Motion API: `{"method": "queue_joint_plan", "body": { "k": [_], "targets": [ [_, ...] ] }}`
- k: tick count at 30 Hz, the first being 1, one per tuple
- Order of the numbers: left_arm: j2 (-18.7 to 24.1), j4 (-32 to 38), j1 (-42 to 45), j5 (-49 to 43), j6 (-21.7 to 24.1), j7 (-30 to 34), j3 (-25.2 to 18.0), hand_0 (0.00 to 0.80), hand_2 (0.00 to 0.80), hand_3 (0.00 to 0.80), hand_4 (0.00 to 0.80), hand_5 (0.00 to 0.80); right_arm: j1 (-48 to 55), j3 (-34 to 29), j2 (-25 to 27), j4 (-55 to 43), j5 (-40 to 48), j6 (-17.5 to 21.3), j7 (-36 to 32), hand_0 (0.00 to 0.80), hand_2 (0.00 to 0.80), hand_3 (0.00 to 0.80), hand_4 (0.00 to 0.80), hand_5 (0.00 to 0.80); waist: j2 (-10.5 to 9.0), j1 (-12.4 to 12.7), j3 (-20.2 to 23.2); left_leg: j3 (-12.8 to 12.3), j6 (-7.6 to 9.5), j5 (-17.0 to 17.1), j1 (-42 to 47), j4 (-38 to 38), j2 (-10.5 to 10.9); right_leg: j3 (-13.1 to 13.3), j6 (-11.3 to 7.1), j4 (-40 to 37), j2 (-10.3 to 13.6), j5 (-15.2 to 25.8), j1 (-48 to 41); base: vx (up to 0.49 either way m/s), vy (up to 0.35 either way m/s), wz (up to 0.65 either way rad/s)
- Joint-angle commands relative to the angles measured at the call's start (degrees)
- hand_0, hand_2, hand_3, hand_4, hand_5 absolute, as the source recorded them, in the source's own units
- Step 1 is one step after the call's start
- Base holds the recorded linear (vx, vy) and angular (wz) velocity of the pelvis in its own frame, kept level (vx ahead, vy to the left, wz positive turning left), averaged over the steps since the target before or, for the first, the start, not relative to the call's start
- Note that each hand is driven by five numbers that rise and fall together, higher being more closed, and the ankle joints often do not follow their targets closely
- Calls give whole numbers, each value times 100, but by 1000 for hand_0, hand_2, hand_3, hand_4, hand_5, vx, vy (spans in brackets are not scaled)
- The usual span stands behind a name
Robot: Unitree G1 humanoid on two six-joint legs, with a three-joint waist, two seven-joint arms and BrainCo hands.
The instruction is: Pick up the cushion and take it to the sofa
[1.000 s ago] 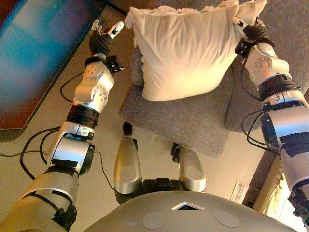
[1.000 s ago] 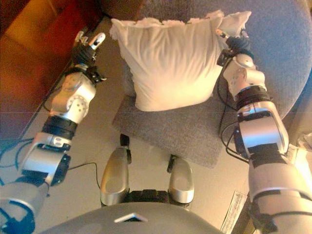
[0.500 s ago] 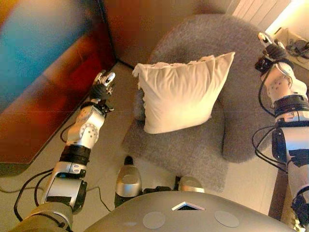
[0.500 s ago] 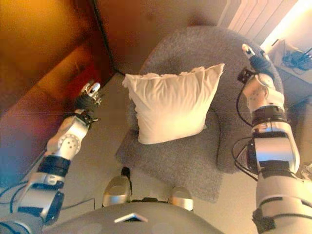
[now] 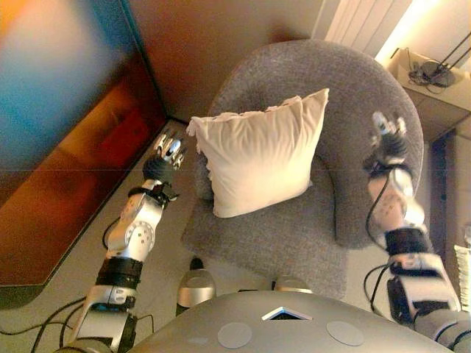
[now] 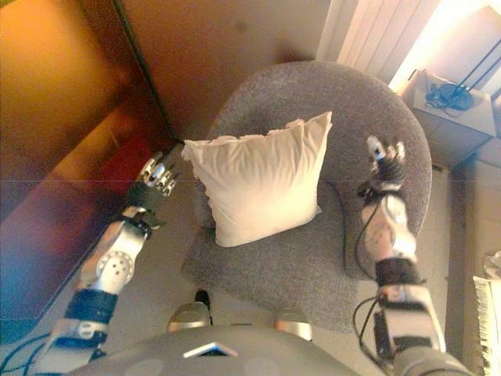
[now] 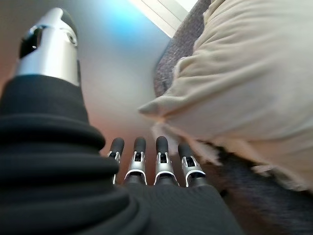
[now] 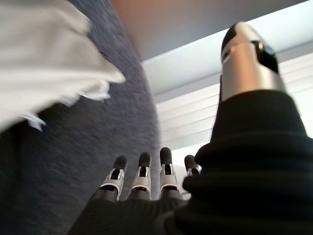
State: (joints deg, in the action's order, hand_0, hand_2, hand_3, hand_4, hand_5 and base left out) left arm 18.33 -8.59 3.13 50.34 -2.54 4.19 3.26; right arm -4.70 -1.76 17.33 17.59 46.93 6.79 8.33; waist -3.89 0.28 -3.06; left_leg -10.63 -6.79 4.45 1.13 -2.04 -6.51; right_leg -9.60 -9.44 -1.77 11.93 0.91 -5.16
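Note:
A cream cushion (image 5: 257,154) with a frilled edge stands upright on the seat of a round grey sofa chair (image 5: 298,235), leaning on its backrest. Neither hand touches it. My left hand (image 5: 166,153) is open, fingers straight, just left of the cushion's upper left corner; its wrist view shows the cushion (image 7: 244,88) close beside the straight fingers (image 7: 156,161). My right hand (image 5: 388,135) is open, to the right of the cushion, over the chair's right armrest; in its wrist view the cushion corner (image 8: 58,73) and the grey backrest (image 8: 98,137) show beyond the fingers.
A dark glossy cabinet or screen (image 5: 66,140) runs along the left. A brown wall (image 5: 221,44) stands behind the chair. A white radiator (image 5: 360,22) and a small side table with cables (image 5: 430,81) are at the back right. Pale floor (image 5: 73,279) lies left of the chair.
Both hands have let go of the cushion's top corners and drawn apart; the cushion now rests on the chair by itself. The view has pulled back and up, showing the whole chair.

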Motion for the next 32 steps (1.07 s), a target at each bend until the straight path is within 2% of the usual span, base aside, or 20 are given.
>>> {"method": "queue_joint_plan", "body": {
  "k": [1, 3, 7, 9, 14, 16, 18, 23, 28, 32],
  "targets": [
    [-175, -4, 40, -162, 658, 182, 22, 0, 0, 0, 0, 0, 6, 143, -92, -205, 3, 583, -780, 0, 0, 0, 0, 0, 134, 10, 120, -235, 187, -362, 148, 204, -13, -236, -180, -118, 134, 807, 552, -90, 29, -7],
    [-210, -58, 148, -134, 751, 77, 59, 0, 0, 0, 0, 0, 200, 202, -215, -58, 269, 501, -924, 0, 0, 0, 0, 0, 130, 0, 127, -259, 194, -329, 190, 79, 3, -298, -193, -173, 116, 811, 527, -66, 18, -6],
    [-194, 29, 550, -206, 1100, 230, -20, 0, 0, 0, 0, 0, 704, 271, -461, 35, 173, 554, -1052, 0, 0, 0, 0, 0, 118, -31, 103, -291, 212, -259, 206, -62, 9, -363, -196, -188, 93, 809, 520, -58, 6, -3],
    [-181, 7, 689, -168, 1231, 272, -64, 0, 0, 0, 0, 0, 953, 306, -548, -28, 487, 525, -1247, 0, 0, 0, 0, 0, 113, -66, 84, -320, 219, -232, 200, -114, 17, -392, -196, -201, 84, 814, 549, -68, 13, -4],
    [-238, -98, 865, 300, 1330, 748, -18, 0, 0, 0, 0, 0, 1245, 502, -705, -147, 777, 580, -1786, 0, 0, 0, 0, 0, 134, -87, 41, -340, 231, -230, 129, -103, 45, -416, -174, -214, 61, 784, 601, -60, 16, -6],
    [-238, -45, 916, 351, 1375, 959, 64, 0, 0, 0, 0, 0, 1195, 603, -661, -94, 777, 581, -1687, 0, 0, 0, 0, 0, 149, -69, 12, -325, 227, -240, 89, -63, 55, -427, -166, -214, 64, 781, 619, -56, 21, -7],
    [-232, -51, 887, 301, 1469, 911, 182, 0, 0, 0, 0, 0, 1027, 671, -656, -13, 963, 584, -1632, 0, 0, 0, 0, 0, 164, -39, -22, -316, 224, -246, 76, -51, 58, -442, -156, -221, 58, 775, 617, -39, 18, -2],
    [-220, -32, 842, 435, 1430, 798, 211, 0, 0, 0, 0, 0, 1000, 803, -699, -82, 902, 652, -1706, 0, 0, 0, 0, 0, 167, 23, -37, -275, 243, -271, 90, -52, 83, -500, -141, -226, 67, 725, 536, 1, -1, 1],
    [-209, 41, 952, 284, 1380, 786, 265, 0, 0, 0, 0, 0, 1155, 934, -672, -103, 888, 383, -1894, 0, 0, 0, 0, 0, 139, 61, -33, -251, 240, -278, 94, -45, 94, -583, -146, -229, 89, 704, 481, 4, -5, 3],
    [-186, 58, 998, 133, 1361, 713, 302, 0, 0, 0, 0, 0, 1263, 996, -646, -112, 823, 337, -1934, 0, 0, 0, 0, 0, 134, 57, -40, -245, 246, -277, 92, -39, 99, -587, -146, -222, 90, 699, 471, 0, 0, 0]
  ]
}}
